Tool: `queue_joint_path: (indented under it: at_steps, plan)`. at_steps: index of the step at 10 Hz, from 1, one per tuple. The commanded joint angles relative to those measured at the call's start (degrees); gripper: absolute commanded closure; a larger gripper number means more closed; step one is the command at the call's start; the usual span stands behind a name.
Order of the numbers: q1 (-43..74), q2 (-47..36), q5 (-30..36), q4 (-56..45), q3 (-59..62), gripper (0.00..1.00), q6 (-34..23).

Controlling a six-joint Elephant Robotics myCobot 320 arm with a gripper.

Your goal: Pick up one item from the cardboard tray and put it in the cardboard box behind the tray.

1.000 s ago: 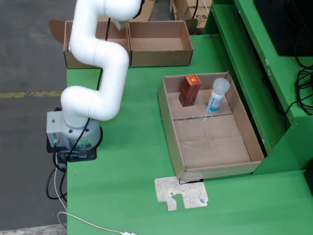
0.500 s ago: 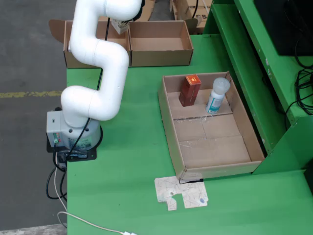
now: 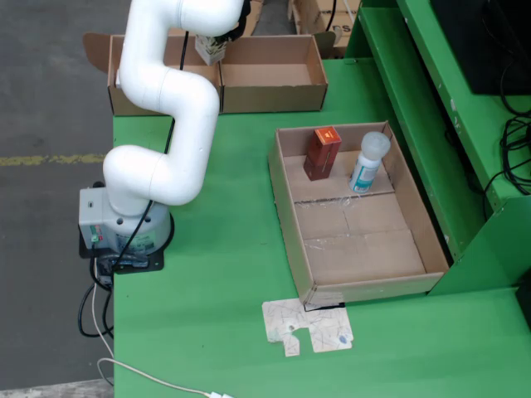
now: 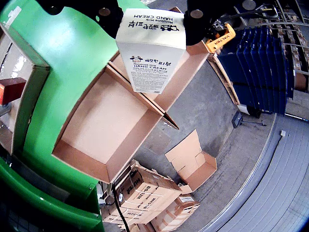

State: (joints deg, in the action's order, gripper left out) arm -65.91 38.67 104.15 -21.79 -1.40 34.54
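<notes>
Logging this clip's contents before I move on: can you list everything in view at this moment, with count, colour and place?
hand cream carton: 1, white, held between the jaws over the boxes
cardboard boxes: 2, brown, side by side at the table's far edge
cardboard tray: 1, brown, right of centre in the fixed view
red box: 1, upright at the tray's far end
bottle: 1, white with blue label, beside the red box
cardboard scrap: 1, pale, on the table by the tray's near corner
table: 1, green
arm: 1, white, base at the table's left edge
gripper: 1, black, shut on the carton
</notes>
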Motion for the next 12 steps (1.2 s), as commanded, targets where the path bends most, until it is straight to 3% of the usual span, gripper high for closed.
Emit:
queue_joint_path:
  at_steps: [1,12]
  plan:
    - [0.67,-3.87,-0.95,-1.05,1.40,1.00,-1.68]
    - [3.98,-1.85,-4.32,3.72,1.39,1.00,-5.60]
